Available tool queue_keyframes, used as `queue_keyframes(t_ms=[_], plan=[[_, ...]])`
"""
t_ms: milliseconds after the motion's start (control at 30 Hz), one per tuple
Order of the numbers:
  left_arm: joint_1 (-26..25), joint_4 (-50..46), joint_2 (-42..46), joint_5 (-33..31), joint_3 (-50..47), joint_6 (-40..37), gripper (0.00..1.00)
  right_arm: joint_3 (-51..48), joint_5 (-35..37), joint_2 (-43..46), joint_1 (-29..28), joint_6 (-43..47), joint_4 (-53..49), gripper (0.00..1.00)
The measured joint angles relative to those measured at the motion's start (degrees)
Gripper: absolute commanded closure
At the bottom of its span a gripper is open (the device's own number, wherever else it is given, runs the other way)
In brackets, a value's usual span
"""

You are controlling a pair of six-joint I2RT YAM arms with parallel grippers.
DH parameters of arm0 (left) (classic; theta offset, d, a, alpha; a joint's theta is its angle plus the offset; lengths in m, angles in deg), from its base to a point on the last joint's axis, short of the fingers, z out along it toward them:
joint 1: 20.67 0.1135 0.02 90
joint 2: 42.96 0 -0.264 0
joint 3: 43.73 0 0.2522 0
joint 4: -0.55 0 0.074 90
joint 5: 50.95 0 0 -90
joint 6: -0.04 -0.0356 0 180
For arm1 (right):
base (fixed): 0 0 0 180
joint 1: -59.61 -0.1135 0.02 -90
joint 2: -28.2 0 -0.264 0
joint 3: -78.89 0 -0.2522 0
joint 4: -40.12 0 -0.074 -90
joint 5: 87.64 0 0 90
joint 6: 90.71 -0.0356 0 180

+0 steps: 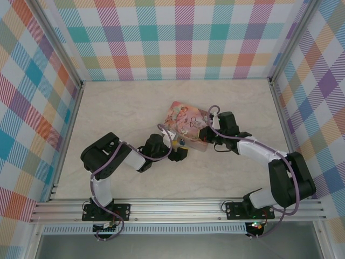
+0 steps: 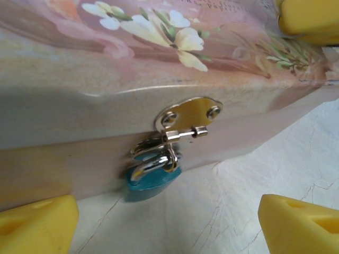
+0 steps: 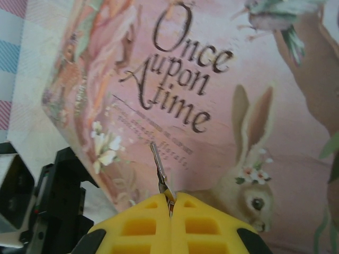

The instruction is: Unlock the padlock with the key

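Note:
The small teal padlock (image 2: pixel 154 183) hangs by its silver shackle from the hasp (image 2: pixel 188 117) on the front wall of the pink tin (image 1: pixel 188 124). In the top view the padlock (image 1: pixel 183 143) sits at the tin's near edge. My left gripper (image 2: pixel 167 227) is open in front of the padlock, its yellow fingertips (image 2: pixel 37 225) spread wide to either side and clear of it. My right gripper (image 3: pixel 170 203) is shut on the thin grey key (image 3: pixel 160 169), whose blade points out over the tin's illustrated lid (image 3: pixel 222 106). From above, the right gripper (image 1: pixel 209 139) is over the tin's near right part.
The tin lies on a pale marble-look tabletop (image 1: pixel 118 113) walled by plaid panels (image 1: pixel 32 108). The left arm's black wrist (image 3: pixel 53 211) shows beside the tin's corner. A yellow finger of the right gripper (image 2: pixel 307 18) rests above the lid.

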Motion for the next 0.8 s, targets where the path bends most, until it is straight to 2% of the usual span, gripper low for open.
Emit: queue_keyframes(t_ms=[400, 567, 800], plan=[[0.17, 1.84, -2.71, 3.56, 2.27, 2.78, 0.29, 1.66, 1.88, -0.92, -0.24, 0.02, -1.68, 1.00], [0.15, 1.64, -3.32, 4.44, 3.19, 4.81, 0.39, 1.70, 2.34, -0.92, -0.46, 0.00, -1.68, 1.00], [-0.07, 0.66, -3.89, 2.27, 4.31, 8.66, 0.52, 1.70, 2.62, -0.92, -0.55, 0.00, -1.64, 1.00]])
